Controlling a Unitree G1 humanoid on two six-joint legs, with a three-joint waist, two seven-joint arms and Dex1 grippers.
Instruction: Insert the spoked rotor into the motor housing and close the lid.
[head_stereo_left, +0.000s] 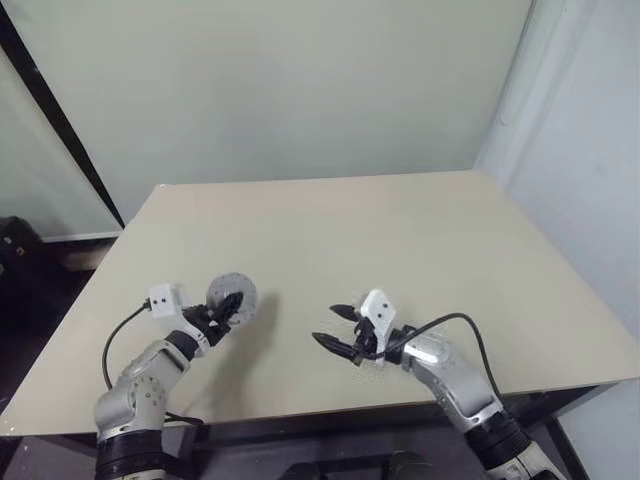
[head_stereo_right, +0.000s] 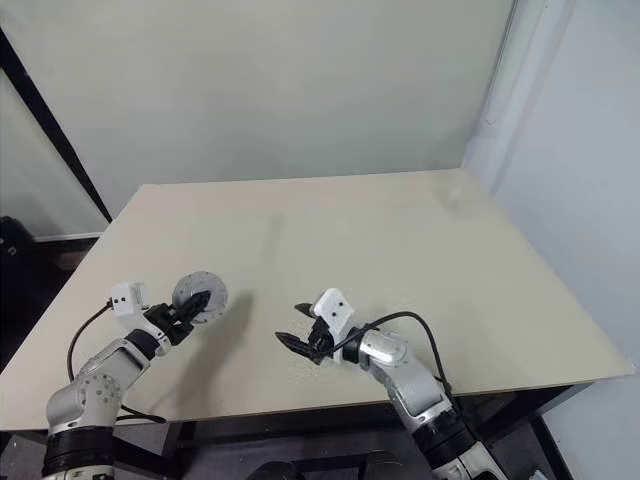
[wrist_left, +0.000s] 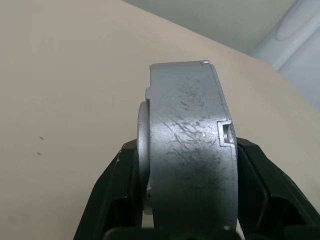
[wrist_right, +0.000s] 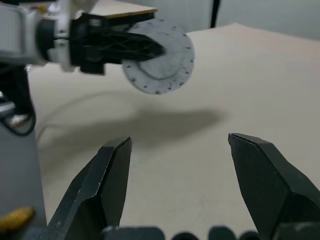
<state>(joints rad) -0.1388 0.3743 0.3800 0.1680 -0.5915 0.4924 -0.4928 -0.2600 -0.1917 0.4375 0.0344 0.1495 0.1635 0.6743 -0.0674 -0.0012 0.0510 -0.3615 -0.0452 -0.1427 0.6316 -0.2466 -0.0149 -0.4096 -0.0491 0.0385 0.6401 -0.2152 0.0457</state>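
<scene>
Assembly: the motor housing (wrist_left: 187, 150) was a squat grey metal cylinder, scratched on its side wall, with a round boss on one face and a small notch on the other edge. Its contents could not be told; no windings or spoked rotor were visible.
Face: a flat grey disc face (wrist_right: 159, 62) with a ring of small holes near the rim and a paler centre was turned toward the right arm; whether this was the lid could not be told.
Position: the housing was held in the air above the near left part of the table (head_stereo_left: 400, 230), its shadow on the surface below.
Left gripper (head_stereo_left: 228, 312): clamped across the housing, one black finger on each flat face.
Right gripper (head_stereo_left: 338, 326): fingers spread wide apart, holding nothing, above the near middle of the table, pointing toward the housing, well apart from it.
</scene>
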